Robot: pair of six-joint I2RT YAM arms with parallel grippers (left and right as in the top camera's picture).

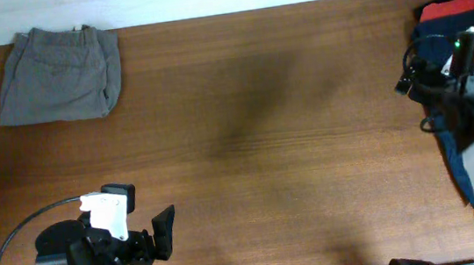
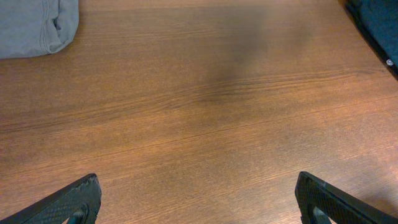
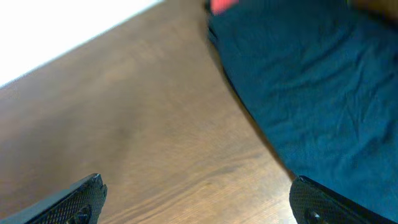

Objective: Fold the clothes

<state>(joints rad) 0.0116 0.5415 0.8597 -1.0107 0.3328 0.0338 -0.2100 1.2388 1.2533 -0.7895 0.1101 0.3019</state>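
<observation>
The grey-olive shorts lie folded into a compact rectangle at the table's far left corner. One corner of them shows in the left wrist view. My left gripper is open and empty near the front left edge, well apart from the shorts; its fingertips frame bare wood in the left wrist view. My right arm is at the right edge; its gripper is visible in the overhead view. In the right wrist view the right gripper is open and empty over wood, beside the navy garment.
A dark navy garment lies at the right edge, with a red garment under its far end. Both show in the right wrist view, navy and red. A black cable loops by the left arm's base.
</observation>
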